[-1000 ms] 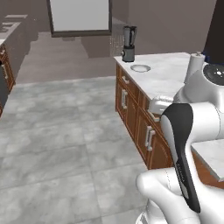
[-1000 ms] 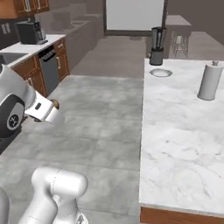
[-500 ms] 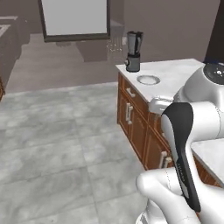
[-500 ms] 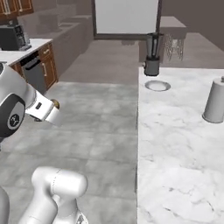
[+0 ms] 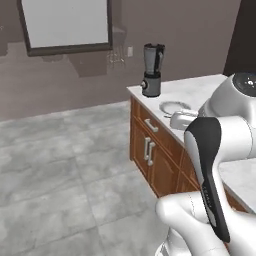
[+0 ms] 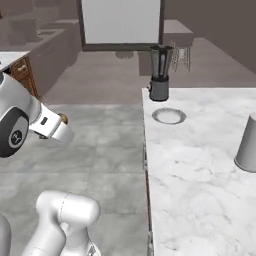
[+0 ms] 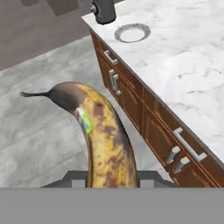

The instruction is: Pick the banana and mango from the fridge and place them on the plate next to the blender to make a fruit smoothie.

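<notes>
The hand point(image 6: 64, 120) is closed on the banana point(image 7: 103, 135), and in the hand view the fruit rises straight up from between the fingers, spotted brown, sticker on its side, dark stem tip pointing away to the left. It hangs out over the grey tiled floor point(image 5: 55, 175), off the front edge of the surface point(image 6: 200, 165), not yet above the marble. In the right base view only a brown tip of the banana peeks past the white wrist. Compared with half a second ago the whole scene has slid closer in both base views, so the cameras have rolled forward; the blender point(image 6: 160, 74) and the plate point(image 6: 168, 116) now sit larger and lower in the picture. The blender stands at the far corner of the surface, and the plate lies just beside it, a little nearer along the front edge, nothing on it. The paper-towel roll point(image 6: 247, 145) has drifted out to the right edge of the right base view. Brown cabinet doors point(image 7: 131, 98) with grey handles run under the surface.
</notes>
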